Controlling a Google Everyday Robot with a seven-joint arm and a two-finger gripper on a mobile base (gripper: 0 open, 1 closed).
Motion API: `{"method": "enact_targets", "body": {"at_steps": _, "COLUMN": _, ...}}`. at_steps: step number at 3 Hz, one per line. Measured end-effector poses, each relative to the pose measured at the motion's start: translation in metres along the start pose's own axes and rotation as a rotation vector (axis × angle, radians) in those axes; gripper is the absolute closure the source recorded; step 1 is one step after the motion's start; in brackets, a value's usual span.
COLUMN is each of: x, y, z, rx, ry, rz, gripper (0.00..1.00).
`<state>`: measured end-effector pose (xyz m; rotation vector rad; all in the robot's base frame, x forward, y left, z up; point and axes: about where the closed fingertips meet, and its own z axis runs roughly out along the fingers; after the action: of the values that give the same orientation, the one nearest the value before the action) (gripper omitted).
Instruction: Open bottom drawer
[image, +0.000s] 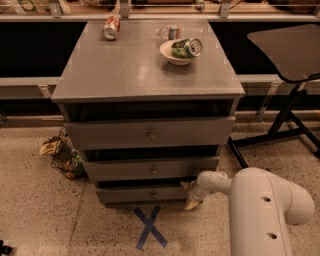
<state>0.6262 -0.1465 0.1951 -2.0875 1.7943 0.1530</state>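
The grey cabinet (150, 75) has three drawer fronts stacked under its top. The bottom drawer (135, 194) is the lowest and narrowest one, with a small round knob (153, 195) at its centre, and a dark gap shows above it. My gripper (190, 196) sits at the right end of the bottom drawer front, low by the floor, at the end of the white arm (260, 210). It touches or nearly touches the drawer's right edge.
A white bowl (175, 52) holding a green can, a clear bottle (172, 32) and a red can (111, 27) stand on the cabinet top. A wire basket of trash (65, 155) lies on the floor at left. A blue tape X (150, 228) marks the floor in front. A black stand (290, 85) is at right.
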Motion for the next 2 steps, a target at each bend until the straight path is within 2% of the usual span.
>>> {"method": "enact_targets", "body": {"at_steps": 1, "x": -0.0022, "y": -0.0007, "z": 0.0013, "rx": 0.010, "ry": 0.015, "rz": 0.001, "gripper": 0.13}}
{"method": "enact_targets", "body": {"at_steps": 2, "x": -0.0022, "y": -0.0014, "z": 0.0007, "rx": 0.013, "ry": 0.017, "rz": 0.001, "gripper": 0.00}}
